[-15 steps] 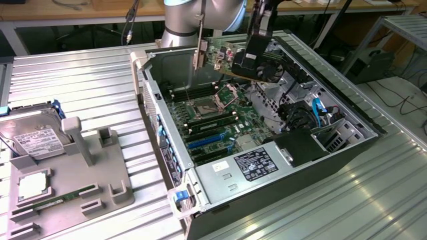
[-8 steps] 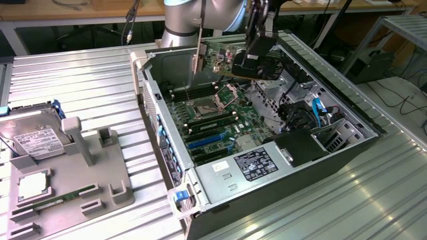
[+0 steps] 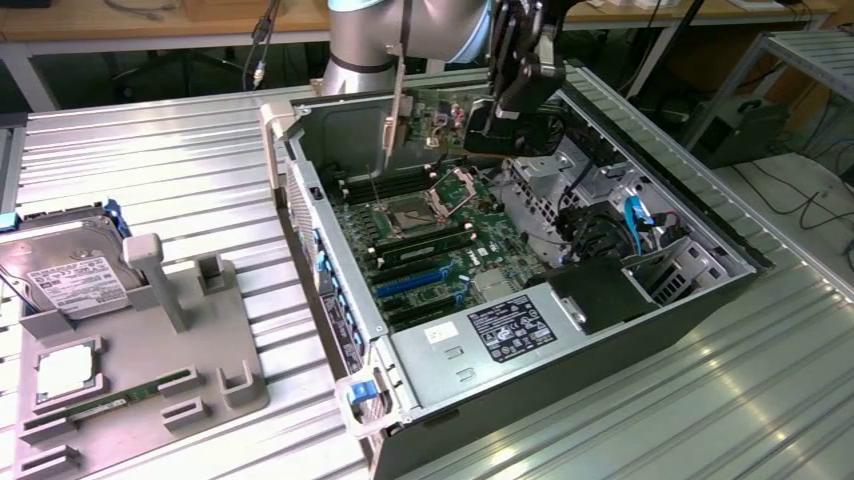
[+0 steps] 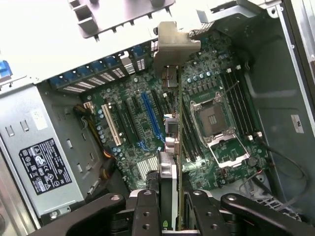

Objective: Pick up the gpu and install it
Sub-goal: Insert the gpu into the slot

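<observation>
Gripper (image 4: 170, 201) holds gpu (image 4: 171, 145): edge-on from wrist, broadside from exterior

Below my jaws, a worktop (image 3: 160, 150) of ribbed aluminium slats extends to the exterior view's left and right. Its ridges carry an uneven sheen, brighter at the left.

Beyond my jaws, past the worktop's far edge, a wooden bench (image 3: 80, 25) runs across the scene, with dark space beneath it.

To the exterior view's right of my jaws, and lower than the worktop, is grey floor (image 3: 814, 225) with dark cables (image 3: 781, 190) lying across it. A metal rack (image 3: 801, 45) stands there, with a black box (image 3: 741, 130) just beside its leg.
</observation>
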Controlling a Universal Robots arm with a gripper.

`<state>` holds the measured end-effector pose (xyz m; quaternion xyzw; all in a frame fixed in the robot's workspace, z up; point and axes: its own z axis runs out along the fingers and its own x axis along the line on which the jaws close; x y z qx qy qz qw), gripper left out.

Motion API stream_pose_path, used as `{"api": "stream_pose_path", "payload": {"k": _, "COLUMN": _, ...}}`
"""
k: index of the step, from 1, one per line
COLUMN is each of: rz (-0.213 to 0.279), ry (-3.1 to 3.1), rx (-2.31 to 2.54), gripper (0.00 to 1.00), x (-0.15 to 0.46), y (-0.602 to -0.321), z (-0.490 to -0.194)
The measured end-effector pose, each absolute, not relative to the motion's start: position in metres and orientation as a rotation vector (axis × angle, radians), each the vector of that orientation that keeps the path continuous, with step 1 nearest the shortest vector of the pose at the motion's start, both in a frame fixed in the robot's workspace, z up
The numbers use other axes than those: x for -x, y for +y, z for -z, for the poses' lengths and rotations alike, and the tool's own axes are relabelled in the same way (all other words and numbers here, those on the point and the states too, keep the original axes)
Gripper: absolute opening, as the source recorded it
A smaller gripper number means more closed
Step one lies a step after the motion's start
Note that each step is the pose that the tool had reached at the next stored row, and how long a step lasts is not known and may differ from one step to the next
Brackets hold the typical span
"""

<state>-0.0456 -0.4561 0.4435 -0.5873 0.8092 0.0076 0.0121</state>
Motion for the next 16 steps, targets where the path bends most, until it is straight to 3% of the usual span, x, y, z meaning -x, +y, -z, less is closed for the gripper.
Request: {"api": "stream_pose_path", "payload": {"k": 16, "rz": -0.028, "ry": 2.305, "rx": 2.101, "gripper": 0.27, "x": 0.0457, "y": -0.4574, "z": -0.442}}
